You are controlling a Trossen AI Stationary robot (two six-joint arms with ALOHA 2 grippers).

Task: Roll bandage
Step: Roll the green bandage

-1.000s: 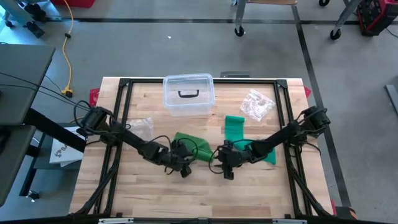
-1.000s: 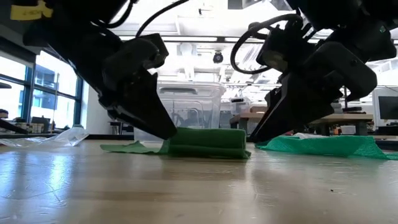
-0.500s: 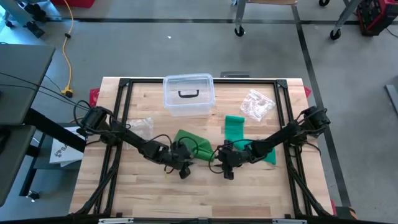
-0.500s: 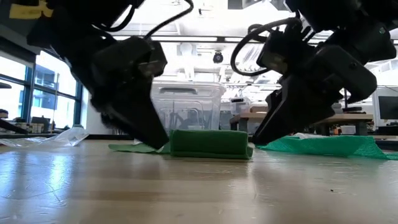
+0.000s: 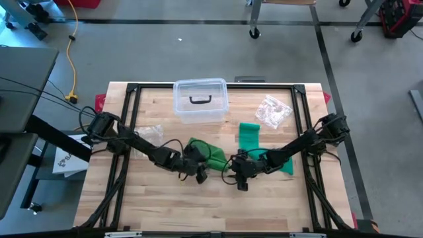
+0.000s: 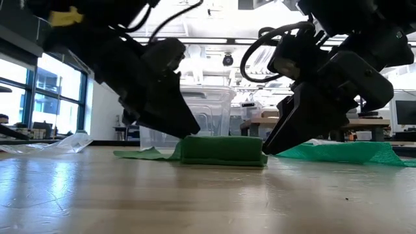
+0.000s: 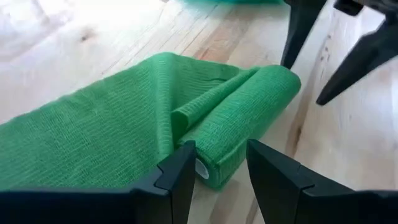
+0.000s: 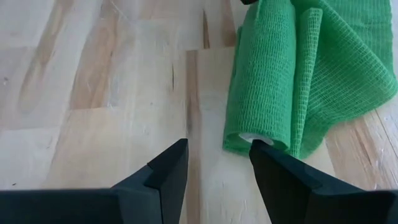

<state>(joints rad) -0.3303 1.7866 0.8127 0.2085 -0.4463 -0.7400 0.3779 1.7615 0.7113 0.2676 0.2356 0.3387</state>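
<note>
A partly rolled green woven-gauze bandage (image 6: 222, 150) is seen lying on the pale wooden-plank table (image 5: 152, 205), near the middle of the table in the high view, between the two grippers. Its rolled part is a short cylinder, and a loose, unrolled tail of the same green fabric is spread flat behind it toward the left arm's side.

The left gripper (image 7: 217, 163) is lowered to the table at one end of the roll; its two dark fingers are parted, with the roll's open end lying just ahead of the gap between them. No grip on the bandage is shown. The right gripper (image 8: 219, 160) is lowered at the opposite end of the roll, its fingers likewise parted, and one finger is set against the roll's end while the other stands over bare wood; nothing is clamped.

A second green bandage strip (image 5: 250, 134) is laid out behind the right gripper. A clear lidded plastic box (image 5: 200, 100) is placed at the far edge, and crumpled clear plastic wrappers (image 5: 273, 111) are seen beside it
</note>
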